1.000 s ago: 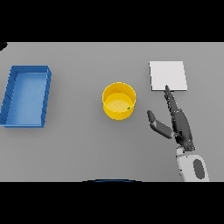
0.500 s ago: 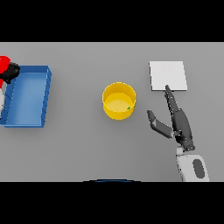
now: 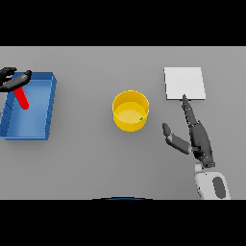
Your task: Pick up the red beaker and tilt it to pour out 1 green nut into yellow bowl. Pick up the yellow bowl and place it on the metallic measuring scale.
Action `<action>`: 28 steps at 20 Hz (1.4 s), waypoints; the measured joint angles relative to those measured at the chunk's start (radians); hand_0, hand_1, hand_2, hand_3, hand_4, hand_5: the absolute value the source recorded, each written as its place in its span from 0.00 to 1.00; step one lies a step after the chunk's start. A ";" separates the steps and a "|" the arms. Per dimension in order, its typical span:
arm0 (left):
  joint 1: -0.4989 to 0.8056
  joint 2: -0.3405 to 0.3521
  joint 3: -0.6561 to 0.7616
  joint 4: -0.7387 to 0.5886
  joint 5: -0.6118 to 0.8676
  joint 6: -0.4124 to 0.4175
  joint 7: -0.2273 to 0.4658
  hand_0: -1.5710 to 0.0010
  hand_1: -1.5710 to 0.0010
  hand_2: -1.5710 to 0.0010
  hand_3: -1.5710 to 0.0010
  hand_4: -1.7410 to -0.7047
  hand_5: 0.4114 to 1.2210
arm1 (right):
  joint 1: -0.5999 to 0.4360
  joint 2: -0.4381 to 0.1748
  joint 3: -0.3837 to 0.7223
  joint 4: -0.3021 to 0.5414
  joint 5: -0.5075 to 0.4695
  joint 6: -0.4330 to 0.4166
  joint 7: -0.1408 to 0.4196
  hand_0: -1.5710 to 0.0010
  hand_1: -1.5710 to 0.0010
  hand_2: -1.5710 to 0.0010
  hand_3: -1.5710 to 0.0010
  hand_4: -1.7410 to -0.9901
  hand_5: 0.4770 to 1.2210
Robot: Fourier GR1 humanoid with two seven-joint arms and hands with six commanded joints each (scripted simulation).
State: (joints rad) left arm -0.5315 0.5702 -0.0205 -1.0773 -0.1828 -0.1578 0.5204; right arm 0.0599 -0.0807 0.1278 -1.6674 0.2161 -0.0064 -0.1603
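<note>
On the grey tabletop (image 3: 86,163), near to far:
right hand (image 3: 198,137): fingers straight and relaxed, right of the yellow bowl (image 3: 130,111)
bowl: green nut (image 3: 141,118) inside
scale (image 3: 184,83): just beyond the fingertips
left hand (image 3: 10,79): open, letting go of the red beaker (image 3: 21,97), over the blue tray (image 3: 49,108)

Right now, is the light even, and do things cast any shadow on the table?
Head view: flat, even light with no glare; the yellow bowl and the right hand cast no clear shadow on the grey table.
</note>
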 measured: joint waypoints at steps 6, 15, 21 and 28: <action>0.005 -0.001 -0.004 -0.028 -0.020 0.043 -0.056 0.97 0.97 0.97 0.97 0.93 0.28 | -0.022 0.001 0.019 0.016 0.073 -0.039 0.077 1.00 1.00 1.00 1.00 0.83 0.22; 0.025 -0.045 0.017 -0.062 0.026 0.064 -0.085 1.00 1.00 1.00 1.00 0.90 0.34 | -0.272 -0.237 0.177 0.082 0.346 0.133 0.107 1.00 1.00 1.00 1.00 0.80 0.20; 0.031 -0.045 0.015 -0.072 0.024 0.064 -0.089 1.00 1.00 1.00 1.00 0.90 0.34 | -0.465 -0.320 0.327 0.189 0.509 0.249 0.029 1.00 1.00 1.00 1.00 0.77 0.22; 0.039 -0.027 0.027 -0.089 0.041 0.042 -0.074 1.00 1.00 1.00 1.00 0.90 0.35 | -0.621 -0.307 0.450 0.374 0.603 0.323 -0.055 1.00 1.00 1.00 1.00 0.78 0.23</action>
State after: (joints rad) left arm -0.4929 0.5432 0.0064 -1.1667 -0.1420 -0.1162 0.4465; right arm -0.5613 -0.3877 0.5779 -1.2932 0.8190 0.3163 -0.2156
